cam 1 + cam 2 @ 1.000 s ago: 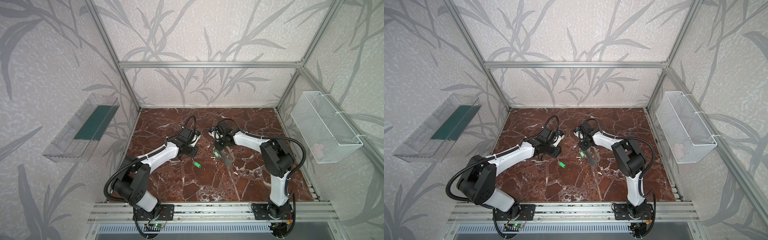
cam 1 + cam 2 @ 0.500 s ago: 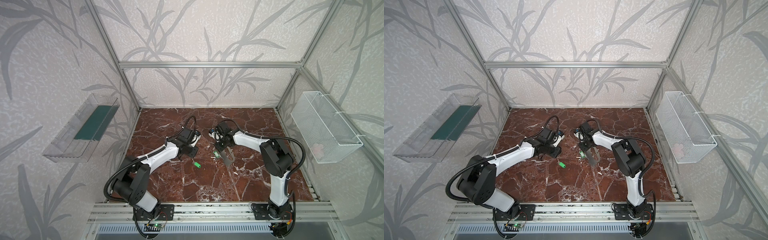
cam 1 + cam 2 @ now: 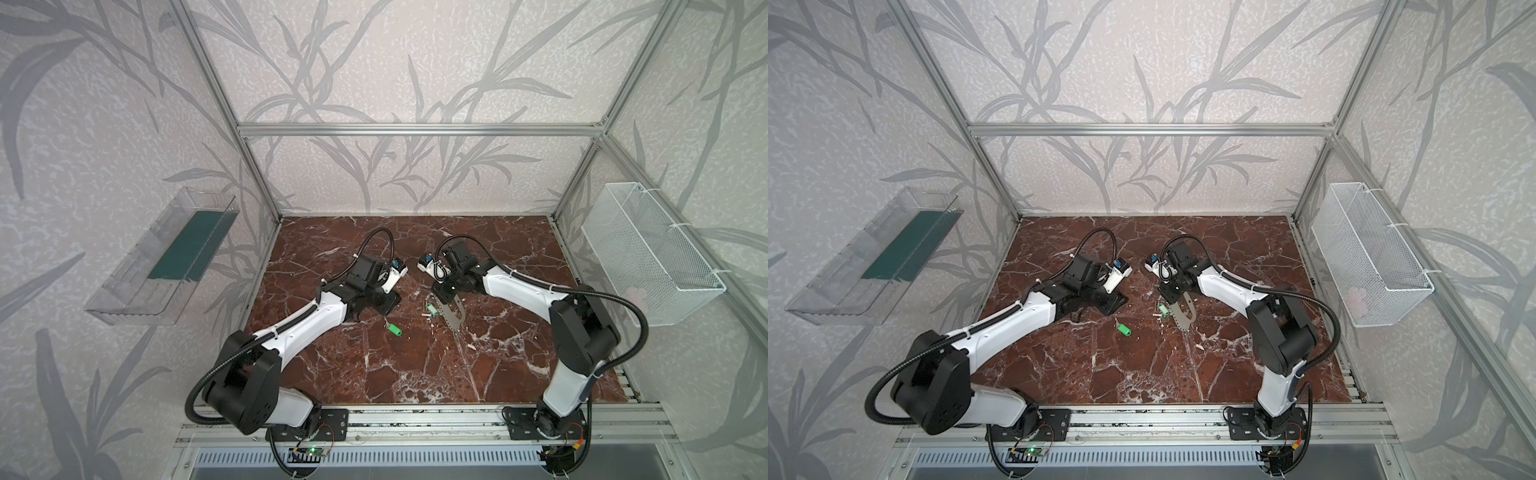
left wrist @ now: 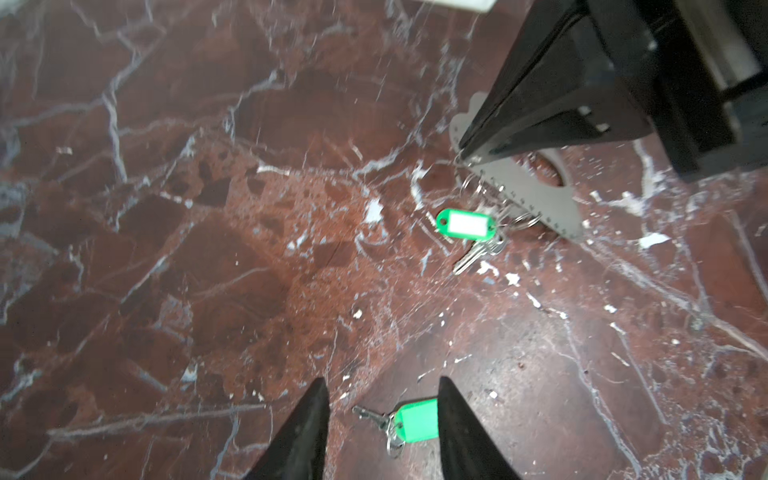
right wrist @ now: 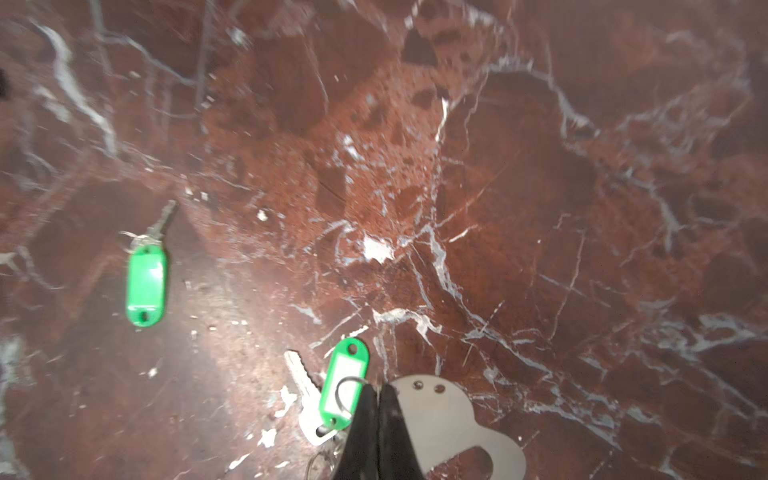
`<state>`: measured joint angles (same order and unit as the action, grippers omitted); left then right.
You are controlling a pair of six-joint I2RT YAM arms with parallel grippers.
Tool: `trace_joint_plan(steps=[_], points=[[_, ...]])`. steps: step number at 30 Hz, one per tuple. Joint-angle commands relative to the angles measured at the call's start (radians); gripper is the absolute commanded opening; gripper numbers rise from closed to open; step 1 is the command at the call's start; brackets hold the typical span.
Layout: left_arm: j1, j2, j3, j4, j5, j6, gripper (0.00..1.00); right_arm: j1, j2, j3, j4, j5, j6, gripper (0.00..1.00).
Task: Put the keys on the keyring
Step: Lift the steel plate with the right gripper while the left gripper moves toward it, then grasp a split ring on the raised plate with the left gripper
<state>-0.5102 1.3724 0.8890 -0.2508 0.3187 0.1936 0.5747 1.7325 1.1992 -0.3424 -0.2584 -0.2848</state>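
Note:
One green key tag [image 4: 417, 419] with its metal key lies loose on the marble, also seen as the loose tag [image 3: 394, 330] [image 3: 1123, 330] [image 5: 145, 282]. My left gripper [image 4: 382, 386] hovers open over it, one finger hiding part of the tag. A second tag [image 5: 344, 382] with a white label and a silver key [image 5: 305, 390] lies beside the keyring, a flat grey plate [image 5: 449, 415] [image 4: 536, 195] [image 3: 454, 318]. My right gripper [image 5: 377, 388] [image 3: 444, 301] is shut, its tips at the plate's toothed edge next to a wire ring. Whether it pinches anything I cannot tell.
A clear plastic bin [image 3: 166, 257] hangs on the left wall and a white wire basket [image 3: 648, 249] on the right wall. Aluminium frame posts stand at the table's corners. Both arms meet near the middle of the marble top [image 3: 415, 374].
The right jaws have drawn fully together at the plate's edge. Both arms have visibly moved, their elbows shifting outward, and both keys lie where they were.

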Motion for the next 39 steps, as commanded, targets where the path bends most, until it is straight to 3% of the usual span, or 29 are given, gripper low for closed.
trace_joint_plan(steps=[1, 9, 21, 24, 39], points=[[-0.001, -0.092, -0.062, 0.175, 0.107, 0.096, 0.43, -0.006, -0.128, -0.075, 0.103, -0.115, -0.055, 0.0], [-0.037, -0.221, -0.071, 0.232, 0.185, 0.265, 0.42, -0.013, -0.413, -0.328, 0.416, -0.291, -0.061, 0.0], [-0.166, -0.216, 0.052, 0.139, 0.137, 0.451, 0.41, -0.012, -0.588, -0.384, 0.443, -0.403, -0.147, 0.0], [-0.184, -0.207, 0.075, 0.115, 0.13, 0.487, 0.36, -0.012, -0.626, -0.404, 0.451, -0.427, -0.19, 0.0], [-0.231, -0.175, 0.142, 0.057, 0.156, 0.54, 0.29, -0.012, -0.695, -0.434, 0.456, -0.479, -0.241, 0.0]])
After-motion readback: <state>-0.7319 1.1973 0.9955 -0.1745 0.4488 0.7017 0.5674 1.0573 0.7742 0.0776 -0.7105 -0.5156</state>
